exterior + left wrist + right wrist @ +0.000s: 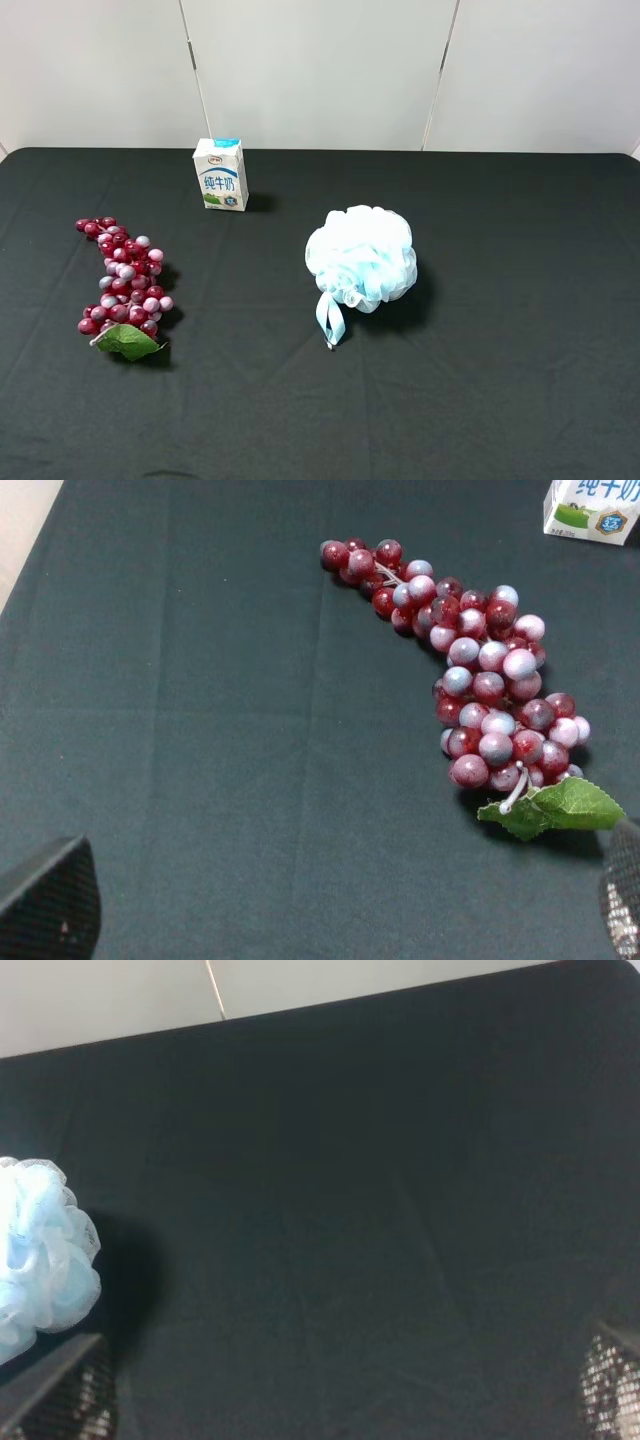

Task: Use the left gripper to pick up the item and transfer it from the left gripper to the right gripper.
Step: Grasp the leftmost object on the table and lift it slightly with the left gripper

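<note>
The item, a curved bunch of glossy dark red and pinkish grapes (pixel 124 280) with a green leaf (pixel 127 342) at its near end, lies on the black cloth at the left. In the left wrist view the grapes (pixel 480 685) lie ahead of the left gripper (pixel 335 905) and apart from it. Its fingertips (pixel 48 900) show only at the frame's lower corners, wide apart and open, with nothing between them. The right gripper (pixel 335 1385) is open too, its fingertips (pixel 608 1380) over bare cloth. Neither arm shows in the exterior high view.
A small white-blue milk carton (pixel 221 174) stands at the back, left of centre. A pale blue mesh pouf (pixel 361 257) with a ribbon loop sits mid-table, and its edge (pixel 40 1260) shows in the right wrist view. The black cloth (pixel 520 380) covers the table up to a white wall.
</note>
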